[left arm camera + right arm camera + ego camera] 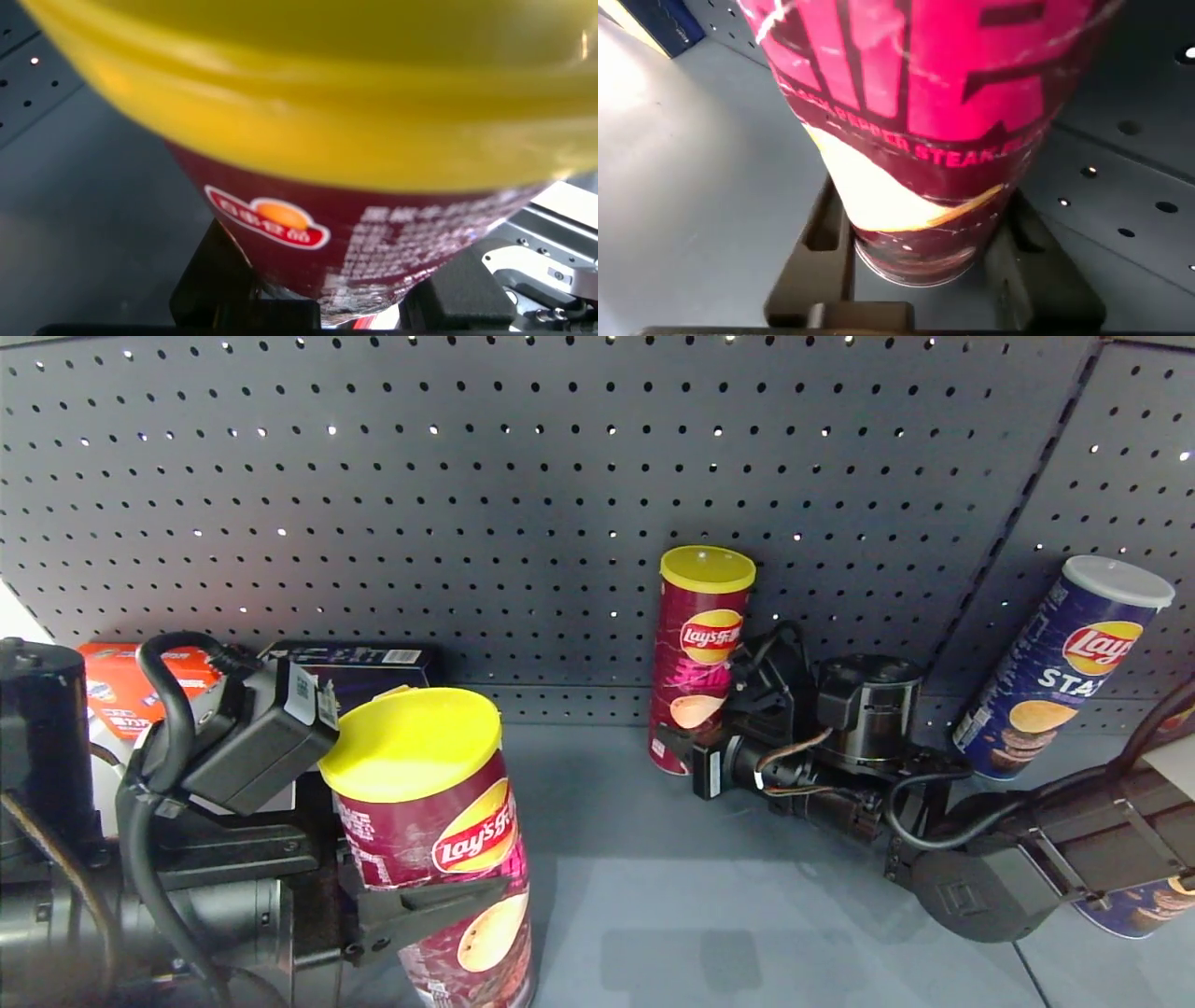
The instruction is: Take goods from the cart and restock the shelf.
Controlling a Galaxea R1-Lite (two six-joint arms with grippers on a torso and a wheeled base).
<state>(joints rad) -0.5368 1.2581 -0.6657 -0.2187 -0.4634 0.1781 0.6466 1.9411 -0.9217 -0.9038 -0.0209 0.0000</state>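
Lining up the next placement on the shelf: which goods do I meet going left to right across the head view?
Orange-and-white carton → near yellow-lidded maroon chip can in the left gripper → far yellow-lidded maroon chip can, upright at the pegboard → white-lidded blue chip can, leaning.

Soft light from the front brightens the grey shelf (709, 915) near its edge and leaves its back dim. Pinpoints gleam through the pegboard (467, 476) holes, glare streaks the yellow lid (392, 103), and lines bow at the head view's edges.

Maroon, yellow-lidded left can (448, 831) and middle can (700, 649); blue, white-lidded right can (1064, 663); grey pegboard (467, 476)
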